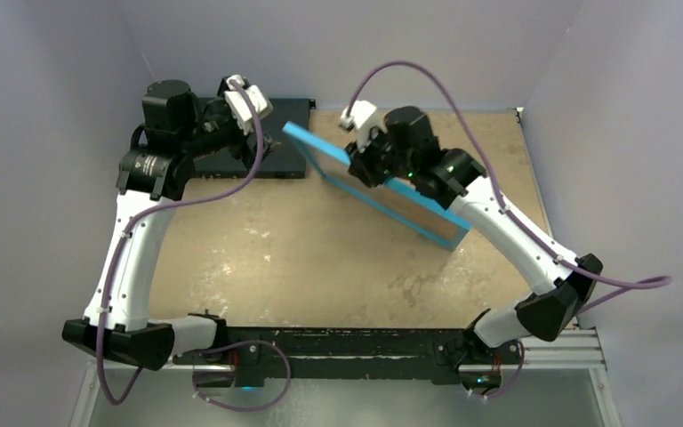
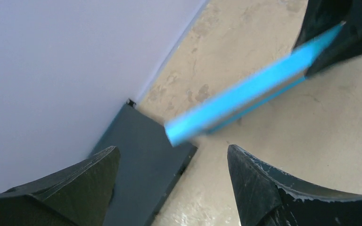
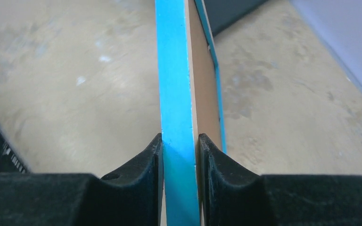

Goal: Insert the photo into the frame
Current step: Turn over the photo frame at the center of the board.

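1. The right gripper is clenched on the frame. One black finger presses each side of a light-blue rail.
2. In the top view the frame stands on edge and leans. It runs on a slant from near the black box at the far left toward the right side of the table.
3. The right gripper grips the upper rail about midway along its length.
4. The pictures do not show whether the frame's lower edge touches the table.
5. A brown surface shows between the blue rails in the right wrist view. It is a panel in the frame, not the table behind it.
6. The left gripper is released, with its two fingers spread wide and nothing between them.
7. In the left wrist view, the frame's free corner appears blurred just ahead of that gap, apart from both fingers.
8. The black box lies flat beneath the left gripper, against the pale wall at the table's far edge.
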`<state>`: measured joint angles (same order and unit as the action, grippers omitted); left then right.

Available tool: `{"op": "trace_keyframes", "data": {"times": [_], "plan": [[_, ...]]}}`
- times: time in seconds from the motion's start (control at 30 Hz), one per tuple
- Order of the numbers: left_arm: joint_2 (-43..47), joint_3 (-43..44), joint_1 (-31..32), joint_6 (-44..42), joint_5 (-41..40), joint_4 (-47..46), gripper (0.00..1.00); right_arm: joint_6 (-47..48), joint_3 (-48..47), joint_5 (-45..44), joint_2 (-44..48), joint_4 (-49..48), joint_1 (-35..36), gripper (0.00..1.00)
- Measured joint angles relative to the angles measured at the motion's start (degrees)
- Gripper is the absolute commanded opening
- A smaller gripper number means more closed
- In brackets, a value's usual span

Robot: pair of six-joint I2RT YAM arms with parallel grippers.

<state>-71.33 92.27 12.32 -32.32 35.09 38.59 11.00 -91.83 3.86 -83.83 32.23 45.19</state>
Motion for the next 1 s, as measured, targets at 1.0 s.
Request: {"op": "trace_keyframes", "data": {"times": [1.0], "plan": [[-13.5, -1.4, -8.5, 12.2, -0.1, 14.3, 0.74, -36.1, 24.5, 22.6, -0.4, -35.6, -49.0, 0.23]]}}
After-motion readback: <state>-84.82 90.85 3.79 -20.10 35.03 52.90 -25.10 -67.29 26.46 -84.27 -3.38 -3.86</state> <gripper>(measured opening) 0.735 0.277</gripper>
